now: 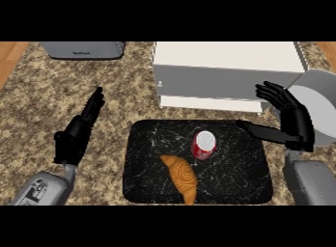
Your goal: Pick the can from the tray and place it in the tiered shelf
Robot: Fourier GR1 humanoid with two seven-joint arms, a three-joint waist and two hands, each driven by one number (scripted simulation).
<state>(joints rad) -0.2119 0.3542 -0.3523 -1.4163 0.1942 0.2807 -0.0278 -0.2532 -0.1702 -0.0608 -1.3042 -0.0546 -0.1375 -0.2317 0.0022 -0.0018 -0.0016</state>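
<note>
Grey forearms come in from the lower edge, one on each side of the black marble tray [146, 159], which lies on a speckled granite counter [35, 101]. On the tray, a croissant [181, 177] lies nearest to the lower edge, and just beyond it the red can [205, 144] stands upright with its white top showing, near the tray's middle. Left hand [77, 135] is open, its fingers straight and pointing away over the counter, well apart from the tray. Right hand [292, 118] is also open, fingers relaxed and raised, the thumb reaching over the tray's far right corner; it holds nothing and does not touch the can. Behind the tray stands the white tiered shelf [224, 72], a grey pot [324, 108] is at its right, and a grey toaster [83, 49] is at the far left
</note>
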